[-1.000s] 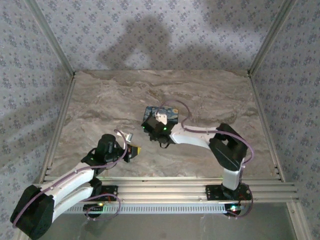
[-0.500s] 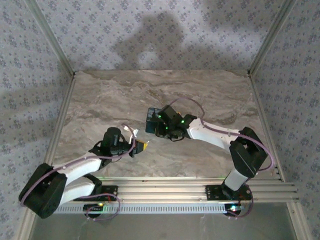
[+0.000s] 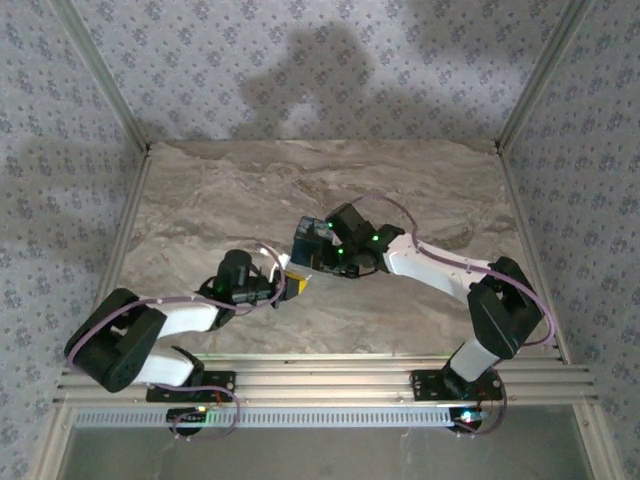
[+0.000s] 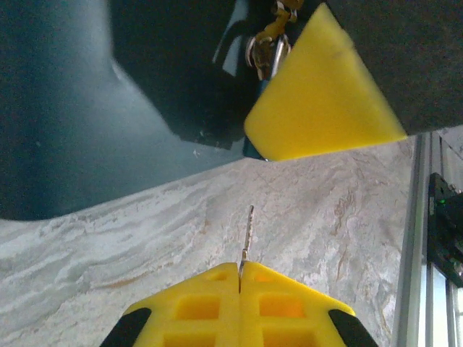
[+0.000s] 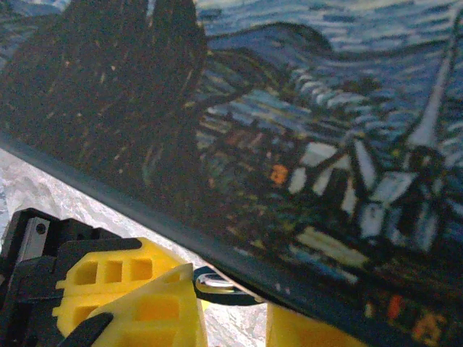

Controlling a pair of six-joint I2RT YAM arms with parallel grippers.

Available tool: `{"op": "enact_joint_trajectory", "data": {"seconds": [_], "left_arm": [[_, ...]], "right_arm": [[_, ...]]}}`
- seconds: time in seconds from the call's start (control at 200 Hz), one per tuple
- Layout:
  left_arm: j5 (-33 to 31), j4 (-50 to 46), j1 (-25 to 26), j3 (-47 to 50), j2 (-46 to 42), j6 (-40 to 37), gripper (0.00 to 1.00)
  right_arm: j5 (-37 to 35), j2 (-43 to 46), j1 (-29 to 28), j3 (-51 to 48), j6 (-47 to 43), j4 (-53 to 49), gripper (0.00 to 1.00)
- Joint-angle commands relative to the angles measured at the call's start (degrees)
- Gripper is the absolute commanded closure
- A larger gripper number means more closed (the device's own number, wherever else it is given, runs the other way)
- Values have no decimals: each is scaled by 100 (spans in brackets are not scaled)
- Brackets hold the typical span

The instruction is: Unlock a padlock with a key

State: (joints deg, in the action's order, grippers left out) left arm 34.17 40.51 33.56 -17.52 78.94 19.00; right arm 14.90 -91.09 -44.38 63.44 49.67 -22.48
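Note:
My left gripper (image 4: pixel 239 266) is shut on the key (image 4: pixel 249 228), whose thin blade sticks straight out ahead over the marble. In the top view the left gripper (image 3: pixel 296 285) sits just front-left of the swirl-painted box (image 3: pixel 308 238). My right gripper (image 3: pixel 313 262) is at the box's near edge. The padlock (image 5: pixel 221 284), small and dark blue with a silver shackle, sits between the right gripper's (image 5: pixel 231 303) yellow fingers, and the jaws look shut on it. From the left wrist, the padlock's shackle (image 4: pixel 269 52) shows above a right finger (image 4: pixel 325 94), a short way beyond the key tip.
The box's dark blue side (image 4: pixel 87 108) rises ahead-left of the key. Its painted face (image 5: pixel 289 130) looms over the right gripper. Aluminium rails (image 3: pixel 320 375) run along the table's near edge, and patterned walls close in the marble top (image 3: pixel 200 190).
My left gripper has swung right and forward with the key, up to the box. My right arm has drawn back to the right and turned its wrist, and the box has tipped.

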Motion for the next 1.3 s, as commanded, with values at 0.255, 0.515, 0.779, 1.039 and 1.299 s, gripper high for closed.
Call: {"op": "enact_joint_trajectory", "data": {"seconds": [0.255, 0.515, 0.779, 1.039, 1.299], "left_arm": [[384, 1117, 54, -260, 558, 251, 100], [377, 1328, 67, -322, 755, 343, 100], [151, 1527, 115, -280, 784, 385, 100], [-582, 1575, 278, -110, 511, 229, 100], [-920, 1942, 332, -51, 536, 198, 100]], "right_arm": [[324, 238, 92, -119, -20, 187, 100], [385, 241, 113, -165, 24, 248, 100], [449, 228, 111, -174, 89, 310, 100], [530, 197, 82, -200, 243, 336, 100], [749, 47, 25, -98, 365, 299, 100]]}}
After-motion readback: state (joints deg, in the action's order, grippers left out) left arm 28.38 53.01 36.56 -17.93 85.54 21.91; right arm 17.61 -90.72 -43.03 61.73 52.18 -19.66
